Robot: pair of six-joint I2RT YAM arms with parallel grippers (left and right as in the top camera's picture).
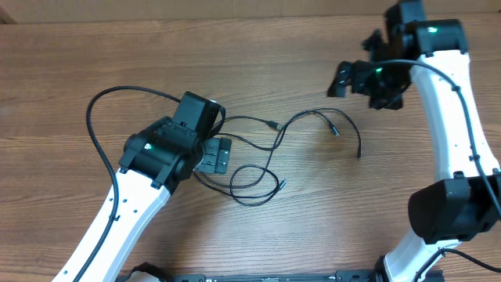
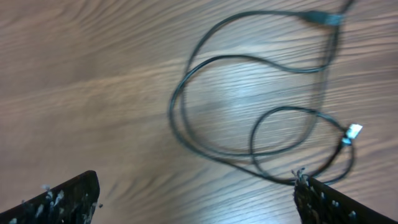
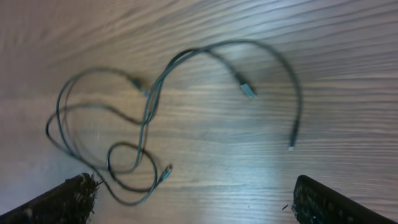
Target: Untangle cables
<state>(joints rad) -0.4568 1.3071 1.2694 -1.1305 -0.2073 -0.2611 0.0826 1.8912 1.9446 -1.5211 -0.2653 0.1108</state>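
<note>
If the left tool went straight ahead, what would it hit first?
Most likely the looped cables on the table right ahead of the left tool, though depth is hard to judge.

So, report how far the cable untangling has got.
Done: nothing visible; the thin black cables lie looped across one another on the brown wooden table. In hand: nothing; the left gripper hovers open at the loops' edge, the right gripper hangs open off to the side. Left: the whole job of pulling every cord apart.
</note>
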